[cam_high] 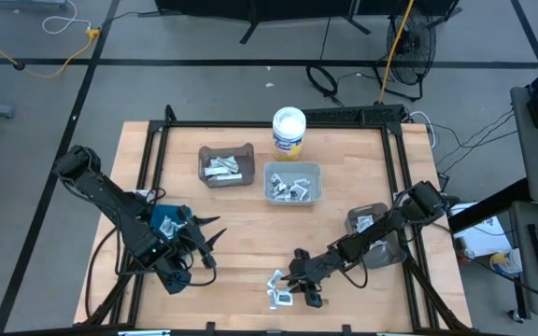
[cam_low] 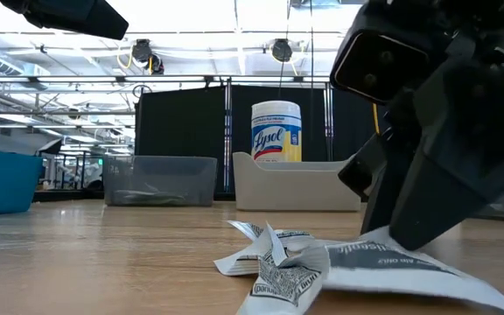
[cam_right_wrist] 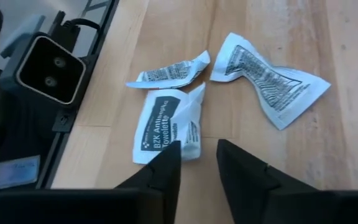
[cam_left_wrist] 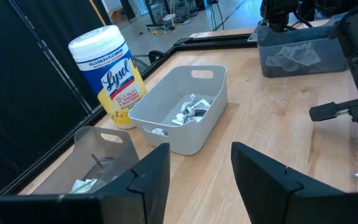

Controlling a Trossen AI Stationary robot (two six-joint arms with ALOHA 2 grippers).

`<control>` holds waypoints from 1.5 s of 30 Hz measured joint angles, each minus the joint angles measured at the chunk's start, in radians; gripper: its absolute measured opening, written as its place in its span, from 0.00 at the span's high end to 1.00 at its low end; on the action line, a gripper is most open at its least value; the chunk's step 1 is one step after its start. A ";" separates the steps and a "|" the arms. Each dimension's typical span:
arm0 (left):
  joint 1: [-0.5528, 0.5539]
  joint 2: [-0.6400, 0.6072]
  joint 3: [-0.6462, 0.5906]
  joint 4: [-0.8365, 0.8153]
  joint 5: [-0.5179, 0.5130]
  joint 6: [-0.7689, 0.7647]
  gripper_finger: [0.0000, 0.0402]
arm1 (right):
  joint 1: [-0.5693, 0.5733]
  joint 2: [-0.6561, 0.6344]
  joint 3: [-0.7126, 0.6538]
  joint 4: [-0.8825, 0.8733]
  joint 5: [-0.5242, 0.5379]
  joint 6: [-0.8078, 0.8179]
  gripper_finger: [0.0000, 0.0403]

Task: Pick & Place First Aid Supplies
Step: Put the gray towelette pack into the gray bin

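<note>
Right gripper (cam_right_wrist: 197,163), fingers slightly apart and holding nothing, hovers over three crumpled white printed packets (cam_right_wrist: 169,127) at the wooden table's (cam_high: 250,233) near edge, their lettering legible only from its wrist, while the left gripper (cam_left_wrist: 201,177) waits open, facing the white bin (cam_left_wrist: 179,109).

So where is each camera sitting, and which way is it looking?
High view: above, looking straight down at the table; both arms show.
Low view: at tabletop height, looking across packets toward the Lysol tub; a dark arm fills the right.
Left wrist view: on the left arm, facing the white bin; left claw open.
Right wrist view: above three packets; right claw over them.
Shared: tub, high, low and left wrist views.
</note>
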 joint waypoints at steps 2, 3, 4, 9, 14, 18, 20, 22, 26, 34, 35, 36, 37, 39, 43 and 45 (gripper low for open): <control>0.000 0.000 0.000 0.000 0.000 0.002 0.56 | 0.000 0.000 -0.001 -0.001 0.013 -0.009 0.80; 0.000 0.000 0.000 0.000 0.000 0.002 0.56 | 0.000 0.000 -0.001 -0.001 0.013 -0.016 0.83; 0.000 0.000 0.000 0.000 0.000 0.002 0.56 | 0.000 0.000 -0.001 -0.002 0.014 -0.022 0.85; 0.000 0.000 0.000 0.000 0.000 0.002 0.56 | 0.000 0.000 -0.001 -0.003 0.018 -0.048 0.96; 0.000 0.000 0.000 0.000 0.000 0.002 0.56 | 0.000 0.000 -0.002 -0.003 0.029 -0.077 0.99; 0.000 0.000 0.000 0.000 0.000 0.002 0.56 | 0.000 0.000 -0.002 -0.002 0.040 -0.102 1.00; 0.000 0.000 0.000 0.000 0.000 0.002 0.56 | 0.000 0.000 -0.002 -0.001 0.041 -0.107 1.00; 0.000 0.000 0.000 0.000 0.000 0.002 0.56 | 0.000 0.000 -0.002 -0.001 0.040 -0.116 1.00; 0.000 0.000 0.000 0.000 0.000 0.006 0.56 | -0.004 -0.010 -0.002 0.008 0.038 -0.140 1.00; 0.000 0.000 0.000 0.000 0.000 0.007 0.56 | -0.014 -0.105 -0.003 -0.030 0.038 -0.228 1.00; 0.000 0.000 0.000 0.000 0.000 0.007 0.56 | -0.016 -0.121 -0.002 -0.027 0.041 -0.241 1.00; 0.000 0.000 0.000 0.000 0.000 0.007 0.56 | -0.018 -0.140 -0.002 -0.038 0.050 -0.258 1.00; 0.000 0.000 0.000 0.000 0.000 0.007 0.56 | -0.018 -0.163 -0.002 -0.060 0.064 -0.274 1.00; 0.000 0.000 0.000 -0.001 0.000 0.010 0.56 | -0.021 -0.203 -0.002 -0.096 0.100 -0.310 1.00; 0.000 0.000 0.000 -0.001 0.000 0.013 0.56 | -0.035 -0.295 -0.002 -0.210 0.239 -0.386 1.00; 0.000 0.000 0.000 0.000 -0.001 0.013 0.56 | -0.048 -0.342 -0.002 -0.257 0.328 -0.424 1.00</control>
